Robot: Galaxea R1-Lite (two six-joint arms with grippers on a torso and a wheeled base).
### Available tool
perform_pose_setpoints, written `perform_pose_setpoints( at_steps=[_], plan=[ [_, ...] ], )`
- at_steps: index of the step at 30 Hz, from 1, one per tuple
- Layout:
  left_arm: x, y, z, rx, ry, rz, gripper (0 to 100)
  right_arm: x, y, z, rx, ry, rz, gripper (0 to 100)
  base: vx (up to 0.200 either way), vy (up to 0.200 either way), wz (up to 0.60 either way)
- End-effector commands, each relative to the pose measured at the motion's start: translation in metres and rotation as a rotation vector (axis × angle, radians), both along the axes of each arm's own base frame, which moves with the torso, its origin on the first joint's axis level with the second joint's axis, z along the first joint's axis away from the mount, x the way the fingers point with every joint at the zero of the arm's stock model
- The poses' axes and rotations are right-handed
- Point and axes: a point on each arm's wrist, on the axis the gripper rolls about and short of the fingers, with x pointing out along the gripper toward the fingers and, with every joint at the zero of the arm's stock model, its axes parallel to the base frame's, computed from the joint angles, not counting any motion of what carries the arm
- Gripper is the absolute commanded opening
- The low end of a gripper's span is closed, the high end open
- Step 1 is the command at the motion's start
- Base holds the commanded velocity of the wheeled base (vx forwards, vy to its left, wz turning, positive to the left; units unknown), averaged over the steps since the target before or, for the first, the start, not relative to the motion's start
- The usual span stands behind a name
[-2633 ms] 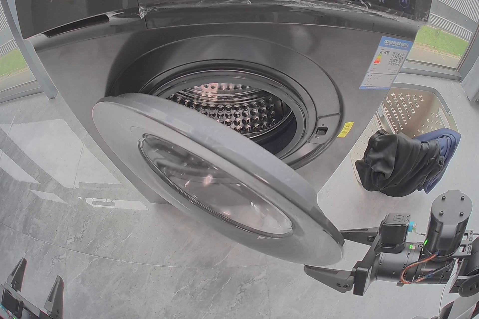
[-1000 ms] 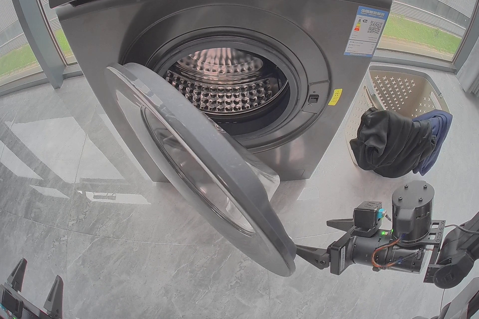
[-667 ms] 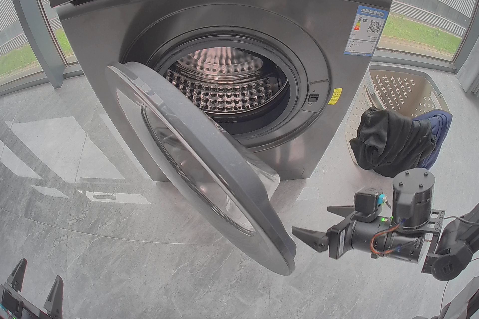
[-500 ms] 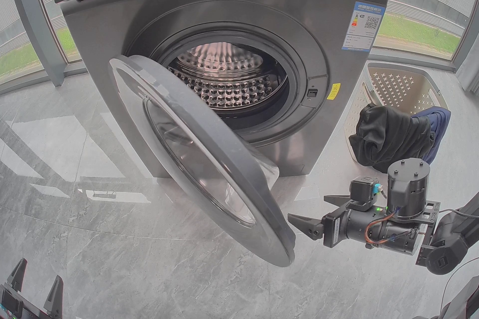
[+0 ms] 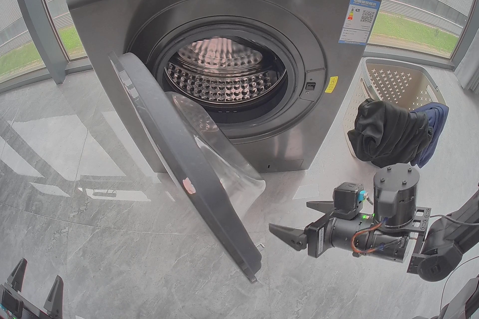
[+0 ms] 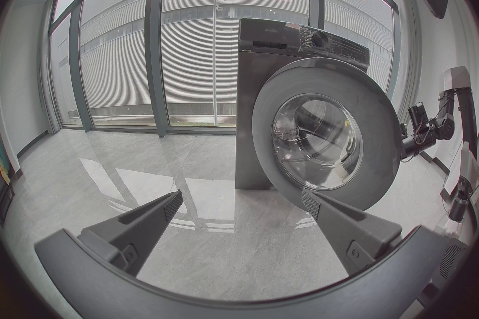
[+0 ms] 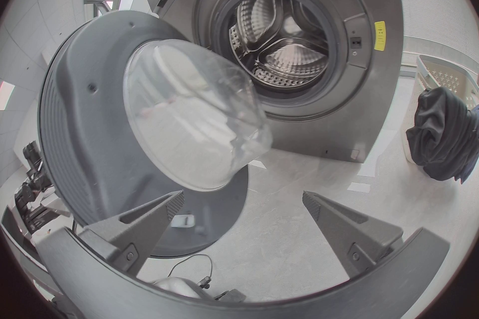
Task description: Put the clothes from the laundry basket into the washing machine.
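The grey washing machine (image 5: 299, 100) stands with its round door (image 5: 189, 180) swung wide open and its steel drum (image 5: 222, 68) bare. To its right a beige laundry basket (image 5: 399, 78) holds a black garment (image 5: 386, 138) draped over its front rim and a blue garment (image 5: 434, 118) beside it. My right gripper (image 5: 290, 216) is open and holds nothing, low over the floor just right of the door's free edge, apart from it. The right wrist view shows the right gripper (image 7: 242, 198), the door (image 7: 90, 135) and the black garment (image 7: 441, 135). My left gripper (image 5: 40, 271) is open, low at the near left.
Glossy grey floor tiles (image 5: 100, 235) spread around the machine. Glass walls with a dark pillar (image 5: 30, 11) stand behind. The open door juts far out over the floor in front of the machine. In the left wrist view the left gripper (image 6: 241, 195) faces the door's outer side (image 6: 327, 140).
The door has swung from partly to widely open. My right gripper, earlier at the door's edge, now sits apart from it and lower. The head view has pulled back from the machine.
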Motion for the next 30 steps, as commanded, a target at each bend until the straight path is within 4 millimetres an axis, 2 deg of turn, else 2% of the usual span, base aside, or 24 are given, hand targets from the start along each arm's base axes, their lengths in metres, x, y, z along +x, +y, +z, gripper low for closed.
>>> perform_pose_setpoints(
  at_steps=[1,10,16,18,19,22,30],
  plan=[
    [0.000,0.000,-0.004,0.000,0.001,0.000,100,0.020,-0.009,0.004,0.014,-0.019,-0.077,100,0.000,0.000,0.00],
    [0.000,0.000,-0.004,0.000,0.001,0.000,100,0.082,-0.005,0.002,0.023,-0.058,-0.225,100,0.000,0.000,0.00],
    [0.000,0.000,-0.004,-0.001,0.001,0.000,100,0.109,0.005,-0.006,0.030,-0.068,-0.245,100,0.000,0.000,0.00],
    [0.000,0.000,-0.004,-0.001,0.001,0.000,100,0.109,0.005,-0.006,0.030,-0.068,-0.245,100,0.000,0.000,0.00],
    [0.000,0.000,-0.004,-0.001,0.001,0.000,100,0.120,0.006,-0.003,0.043,-0.085,-0.260,100,0.000,0.000,0.00],
    [0.000,0.000,-0.004,-0.001,0.001,0.000,100,0.130,0.005,-0.004,0.047,-0.092,-0.276,100,0.000,0.000,0.00],
    [0.000,0.000,-0.004,-0.001,0.001,0.000,100,0.131,0.009,-0.013,0.035,-0.076,-0.269,100,0.000,0.000,0.00]
  ],
)
